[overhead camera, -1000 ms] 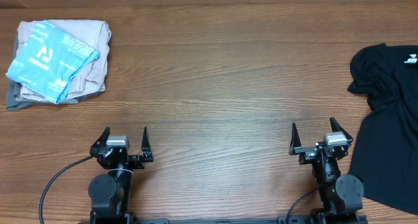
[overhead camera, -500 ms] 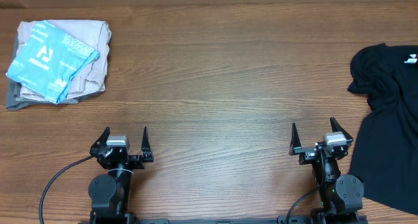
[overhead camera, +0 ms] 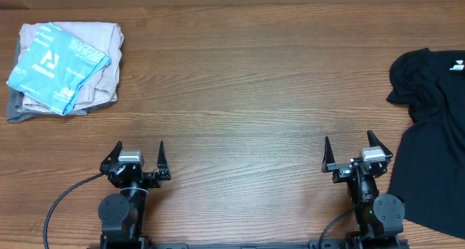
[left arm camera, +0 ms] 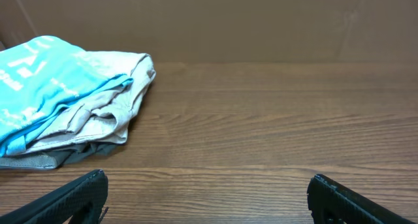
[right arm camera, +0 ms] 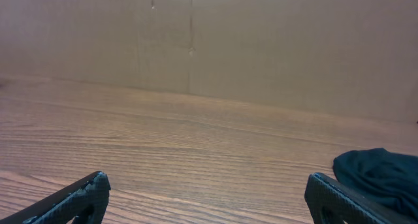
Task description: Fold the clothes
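The light blue T-shirt (overhead camera: 54, 64) lies folded on top of a small stack at the table's far left corner, white lettering showing. It also shows in the left wrist view (left arm camera: 46, 87), far ahead and to the left. My left gripper (overhead camera: 139, 146) is open and empty near the front edge, its fingers wide apart over bare wood (left arm camera: 206, 185). My right gripper (overhead camera: 348, 139) is open and empty at the front right (right arm camera: 206, 185). Neither gripper touches any cloth.
Under the blue shirt lie a folded beige garment (overhead camera: 102, 67) and a grey one (overhead camera: 18, 111). A black T-shirt (overhead camera: 432, 133) lies spread, unfolded, at the right edge, just right of my right gripper (right arm camera: 375, 168). The wooden table (overhead camera: 240, 82) stretches between.
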